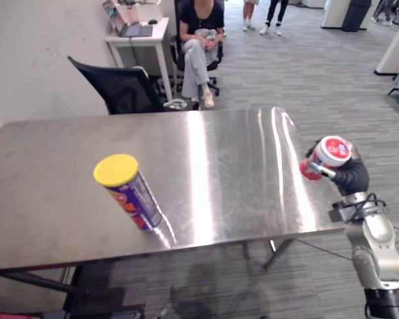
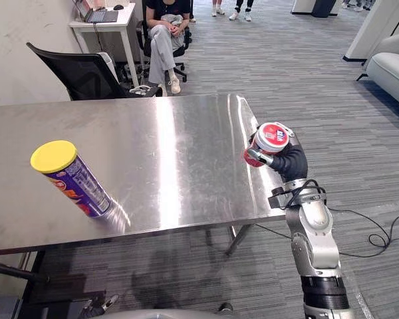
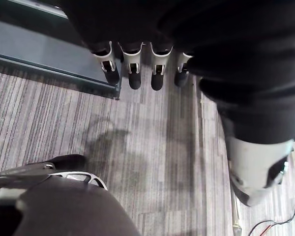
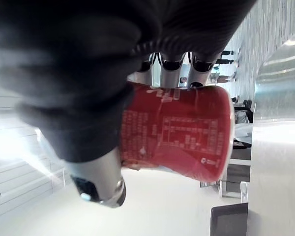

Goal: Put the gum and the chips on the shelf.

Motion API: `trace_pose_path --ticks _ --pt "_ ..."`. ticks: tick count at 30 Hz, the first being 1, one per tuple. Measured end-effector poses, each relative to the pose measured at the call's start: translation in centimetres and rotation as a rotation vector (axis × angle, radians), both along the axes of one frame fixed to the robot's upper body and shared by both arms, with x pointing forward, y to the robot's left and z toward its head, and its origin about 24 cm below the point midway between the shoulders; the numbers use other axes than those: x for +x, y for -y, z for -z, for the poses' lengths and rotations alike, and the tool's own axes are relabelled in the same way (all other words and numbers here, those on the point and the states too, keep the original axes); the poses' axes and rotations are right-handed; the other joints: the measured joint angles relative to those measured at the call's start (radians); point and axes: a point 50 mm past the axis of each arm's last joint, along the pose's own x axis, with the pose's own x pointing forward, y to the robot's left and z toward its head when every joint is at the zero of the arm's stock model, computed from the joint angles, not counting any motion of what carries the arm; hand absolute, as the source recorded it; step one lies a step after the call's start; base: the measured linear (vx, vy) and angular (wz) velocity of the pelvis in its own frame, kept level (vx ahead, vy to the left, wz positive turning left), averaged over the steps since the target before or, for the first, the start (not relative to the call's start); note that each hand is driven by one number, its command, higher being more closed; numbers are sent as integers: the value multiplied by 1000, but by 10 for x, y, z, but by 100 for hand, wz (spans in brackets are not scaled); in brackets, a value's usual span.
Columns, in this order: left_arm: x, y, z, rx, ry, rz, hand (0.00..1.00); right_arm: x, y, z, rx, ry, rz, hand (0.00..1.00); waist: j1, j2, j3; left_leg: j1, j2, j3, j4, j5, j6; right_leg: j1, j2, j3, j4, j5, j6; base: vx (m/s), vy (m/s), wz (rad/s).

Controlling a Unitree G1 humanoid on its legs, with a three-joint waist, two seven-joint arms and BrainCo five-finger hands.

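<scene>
Spanning most of both eye views, the steel counter [image 1: 233, 166] is bare apart from the chips can [image 1: 136, 199], which stands on its base, yellow lid up, near the front edge and toward the left. Behind the far edge sit a black chair [image 1: 123, 90], a small white desk [image 1: 143, 33] and a seated person [image 1: 198, 40], so that side looks closed for travel. Grey carpeted floor [image 1: 319, 73] lies open to the right. The right robot hand [image 2: 289, 163] is at the counter's right edge with its fingers and thumb curled round the gum tub [image 4: 187, 132], a red container with a white lid, held lid upward and clear of the surface. The step in hand is judged to be carrying the gum to the shelf. Done well, it calls for a firm wrap, the tub kept level, and a swing out over the open floor instead of back across the sharp counter edge. The left robot hand [image 3: 133, 69] hangs over the floor, fingers relaxed and empty. The chips, well apart from the gum, have yet to be picked up.
</scene>
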Motion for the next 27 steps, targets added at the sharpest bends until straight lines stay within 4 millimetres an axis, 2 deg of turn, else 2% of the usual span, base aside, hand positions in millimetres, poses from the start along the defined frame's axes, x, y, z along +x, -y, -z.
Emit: trace_pose_path --ticks 5,10,13,14,16,17,18,20,21,22,23,24,25,26,27 --pt "2 -1 0 0 5 -5 0 -3 8 3 11 -9 47 100 -1 -1 25 -52 5 -41 49 -2 2 -38 -15 -33 73 -32 -12 -35 -7 23" --pt "4 0 0 -4 13 -26 0 5 -3 -4 0 19 -21 100 7 6 66 -119 33 -73 137 -15 -2 -51 -7 -60 91 -40 -22 -52 -44 20" --pt "4 3 0 -9 14 -41 0 19 -22 -11 -12 39 -114 100 16 26 86 -164 65 -93 203 -29 -9 -47 19 -78 75 -41 -29 -83 -79 14" --pt "3 4 1 -18 19 -72 0 23 -28 -10 -18 33 -146 100 32 35 93 -170 80 -93 219 -34 -15 -46 29 -83 79 -46 -37 -95 -85 4" --pt "-2 4 1 -27 14 -111 0 26 -33 -5 -25 10 -174 100 53 50 98 -175 104 -63 218 -62 -4 -36 44 -101 86 -54 -49 -86 -103 18" --pt "-5 4 2 -35 11 -141 0 25 -34 -6 -35 14 -188 100 55 65 100 -174 131 -1 214 -69 5 -31 51 -131 90 -57 -53 -2 -133 77" --pt "-3 6 2 -43 15 -142 0 24 -30 -10 -66 31 -182 100 39 65 98 -177 152 83 207 -97 48 -23 50 -177 68 -59 -58 24 -115 92" --pt "-2 9 4 -52 11 -153 0 24 -23 -14 -70 43 -154 100 35 53 98 -180 170 174 229 -91 107 -26 26 -234 62 -63 -79 25 -32 90" --pt "-1 13 5 -65 13 -156 0 23 -14 -17 -64 58 -113 100 32 85 91 -203 211 245 328 2 193 -46 11 -276 137 -89 -80 25 -28 142" --pt "2 18 4 -78 30 -150 0 21 0 -21 -63 67 -48 100 20 87 93 -247 208 272 350 77 154 -82 -47 -322 258 -153 -86 -25 -66 183" --pt "2 16 3 -72 47 -154 0 19 10 -26 -85 76 -12 100 19 80 86 -245 154 245 237 180 136 -85 -60 -353 257 -177 -97 -91 -124 181" --pt "1 11 1 -58 53 -156 0 17 15 -28 -89 83 9 100 10 57 82 -232 114 215 151 238 130 -82 -71 -375 213 -177 -108 -129 -147 175" --pt "0 8 2 -52 48 -173 0 15 23 -30 -76 99 50 100 17 58 81 -225 126 267 225 162 142 -67 -74 -462 192 -172 -118 -104 -141 142" --pt "-6 8 3 -53 31 -181 0 14 26 -29 -60 101 70 100 18 50 83 -200 145 319 313 99 134 -63 -90 -496 204 -174 -119 -67 -161 141" --pt "-12 12 5 -64 12 -186 0 12 27 -28 -61 99 77 100 15 49 82 -163 146 346 329 79 109 -59 -100 -522 211 -176 -122 -65 -139 112"
